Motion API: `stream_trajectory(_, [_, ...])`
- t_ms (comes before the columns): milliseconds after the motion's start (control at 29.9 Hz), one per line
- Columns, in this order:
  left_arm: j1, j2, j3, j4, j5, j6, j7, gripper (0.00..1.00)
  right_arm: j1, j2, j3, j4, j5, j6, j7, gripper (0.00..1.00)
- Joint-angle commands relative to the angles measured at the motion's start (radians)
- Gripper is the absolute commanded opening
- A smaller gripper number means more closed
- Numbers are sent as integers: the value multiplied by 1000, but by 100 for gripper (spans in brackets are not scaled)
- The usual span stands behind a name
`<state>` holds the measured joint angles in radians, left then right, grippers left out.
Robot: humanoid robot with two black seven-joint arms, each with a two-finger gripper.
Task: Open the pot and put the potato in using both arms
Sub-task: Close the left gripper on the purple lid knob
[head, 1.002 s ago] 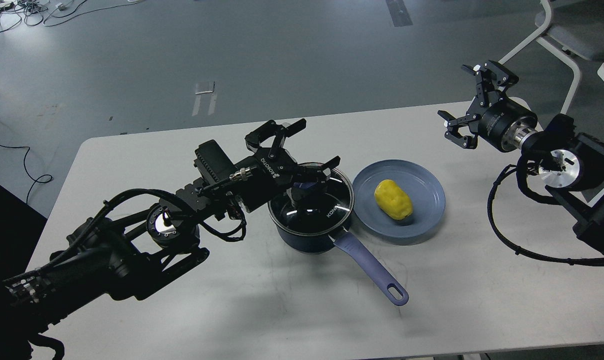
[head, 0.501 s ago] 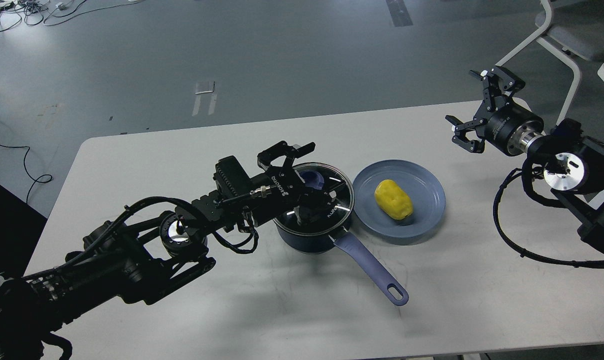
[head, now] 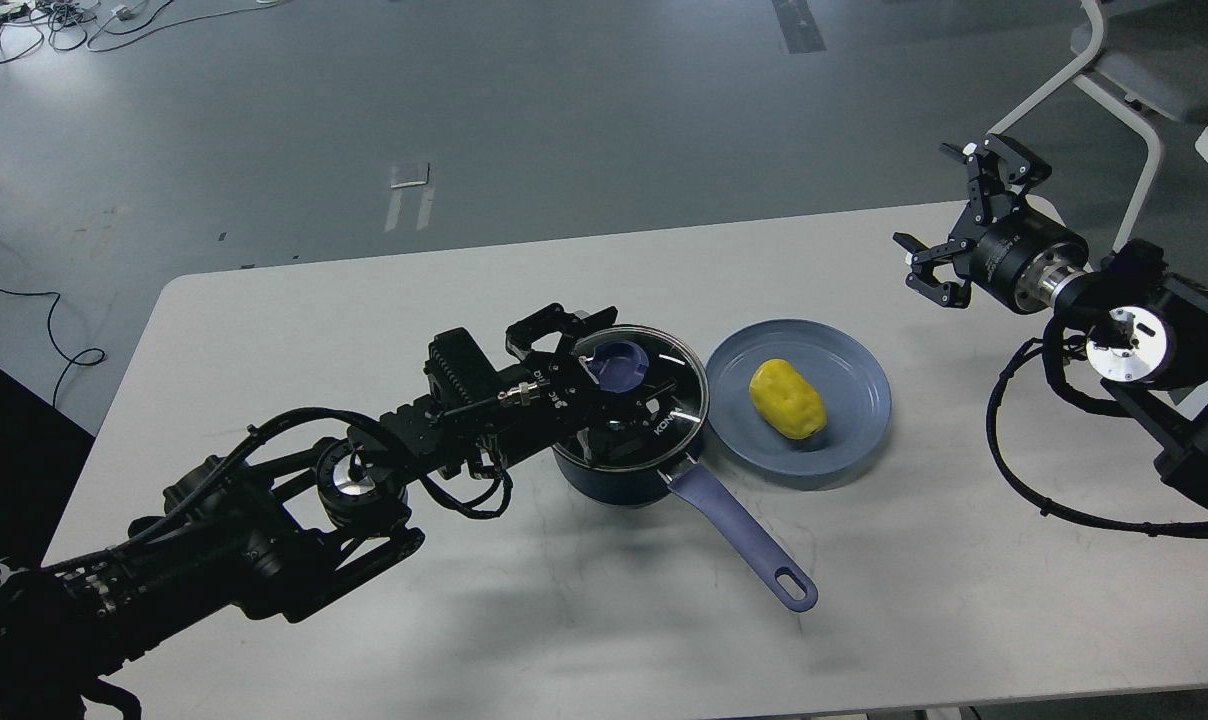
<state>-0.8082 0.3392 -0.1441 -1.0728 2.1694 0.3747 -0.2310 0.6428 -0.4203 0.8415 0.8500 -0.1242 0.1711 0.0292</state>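
The dark navy pot (head: pixel 619 475) stands mid-table with its glass lid (head: pixel 669 385) on; the lid's purple knob (head: pixel 619 365) shows. The pot's long purple handle (head: pixel 739 540) points to the front right. The yellow potato (head: pixel 786 398) lies on a blue-grey plate (head: pixel 849 440) just right of the pot. My left gripper (head: pixel 614 368) is low over the lid, open, with one finger (head: pixel 559 322) behind the knob and the other in front of it. My right gripper (head: pixel 929 205) is open and empty in the air, above the table's far right edge.
The white table (head: pixel 364 300) ends close behind the right gripper. A white chair (head: pixel 1129 95) stands off the table's back right corner. Cables (head: pixel 24 25) lie on the floor at the far left.
My left gripper has dropped down and forward onto the lid, so its fingers now straddle the knob. My right gripper has drawn back a little to the right.
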Motion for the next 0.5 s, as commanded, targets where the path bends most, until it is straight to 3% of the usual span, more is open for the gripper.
stream_trajectory(0, [9, 0, 0, 1, -2, -8, -1, 98, 0, 0, 1, 1, 0, -1, 0, 100])
stream_trajectory(468, [11, -3, 0, 27, -25, -34, -5, 98, 0, 0, -1, 0, 0, -1, 1, 100])
